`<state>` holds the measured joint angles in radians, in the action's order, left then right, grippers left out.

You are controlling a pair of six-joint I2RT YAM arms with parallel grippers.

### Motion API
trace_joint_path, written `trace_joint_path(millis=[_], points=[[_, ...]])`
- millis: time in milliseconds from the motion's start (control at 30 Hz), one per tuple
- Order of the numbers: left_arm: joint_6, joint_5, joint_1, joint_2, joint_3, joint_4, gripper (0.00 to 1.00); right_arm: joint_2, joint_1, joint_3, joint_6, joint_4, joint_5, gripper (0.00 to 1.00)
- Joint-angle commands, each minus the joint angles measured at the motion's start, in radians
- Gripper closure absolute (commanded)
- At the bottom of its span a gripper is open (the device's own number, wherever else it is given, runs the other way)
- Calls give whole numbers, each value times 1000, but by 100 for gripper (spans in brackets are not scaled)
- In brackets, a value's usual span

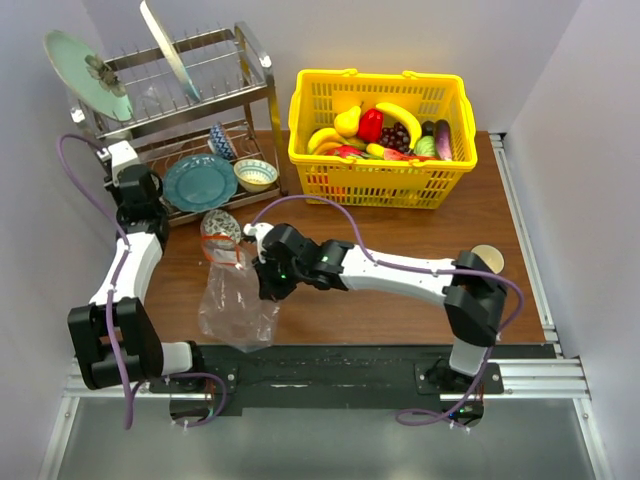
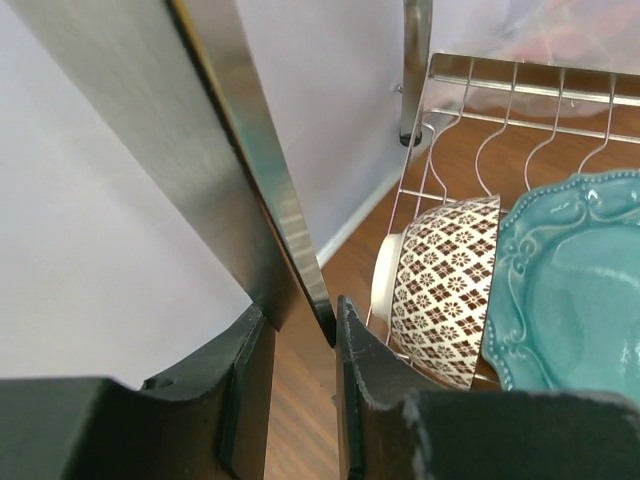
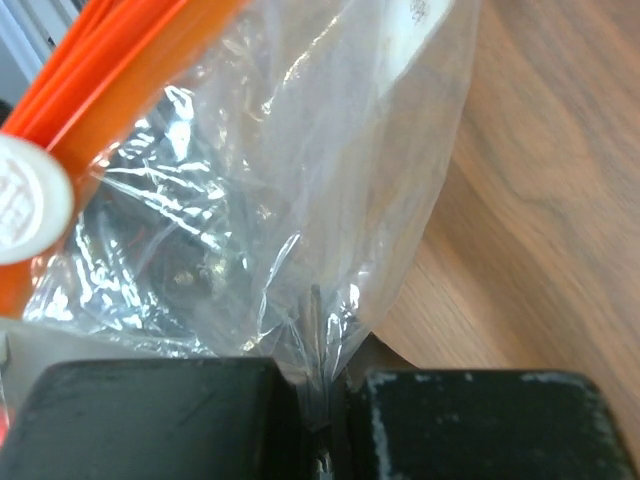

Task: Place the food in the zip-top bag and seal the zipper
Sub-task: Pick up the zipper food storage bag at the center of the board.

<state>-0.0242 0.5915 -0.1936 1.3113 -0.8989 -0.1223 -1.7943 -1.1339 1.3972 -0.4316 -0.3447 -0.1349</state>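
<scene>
Your right fingers [image 3: 150, 420] pinch the edge of the crinkly clear plastic bag [image 3: 300, 180], its red-orange zipper strip [image 3: 110, 60] lying ahead-left of them.

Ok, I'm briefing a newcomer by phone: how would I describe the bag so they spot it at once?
On the wooden table, look at the near left part, just in front of the dish rack. The bag lies there, pinched by the right gripper. It alone is crinkly clear plastic, with an orange strip along its mouth.
</scene>
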Motion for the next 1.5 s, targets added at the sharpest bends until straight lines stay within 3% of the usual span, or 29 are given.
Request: trace_joint_path(millis=[0, 400, 467, 500, 533, 600, 767, 833, 1133, 1267, 1333, 1467], points=[[72, 1, 28, -76, -25, -323, 100, 134, 3, -24, 54, -13, 93, 100], [50, 39, 26, -106, 41, -304, 100, 289, 144, -76, 68, -68, 169, 100], [32, 76, 28, -116, 35, -260, 83, 294, 169, -79, 70, -74, 175, 100], [32, 86, 26, -118, 23, -237, 58, 294, 175, -81, 71, -76, 173, 100], [-5, 97, 26, -119, 14, -209, 49, 299, 190, -83, 70, -76, 172, 100], [-36, 119, 26, -133, -11, -128, 38, 299, 200, -89, 68, -71, 170, 100], [-92, 91, 29, -211, -11, -9, 32, 291, 215, -83, 68, -66, 161, 100], [-123, 61, 26, -240, -12, 79, 23, 289, 218, -84, 71, -63, 166, 100], [-290, -188, 34, -418, -14, 436, 13, 341, 221, -132, 154, -21, 138, 100], [-347, -463, 37, -512, -33, 544, 14, 403, 221, -208, 224, 64, 103, 99], [-371, -507, 37, -488, -102, 671, 14, 443, 221, -274, 254, 110, 92, 98], [-414, -790, 39, -419, -186, 773, 12, 480, 220, -378, 286, 231, 86, 96]])
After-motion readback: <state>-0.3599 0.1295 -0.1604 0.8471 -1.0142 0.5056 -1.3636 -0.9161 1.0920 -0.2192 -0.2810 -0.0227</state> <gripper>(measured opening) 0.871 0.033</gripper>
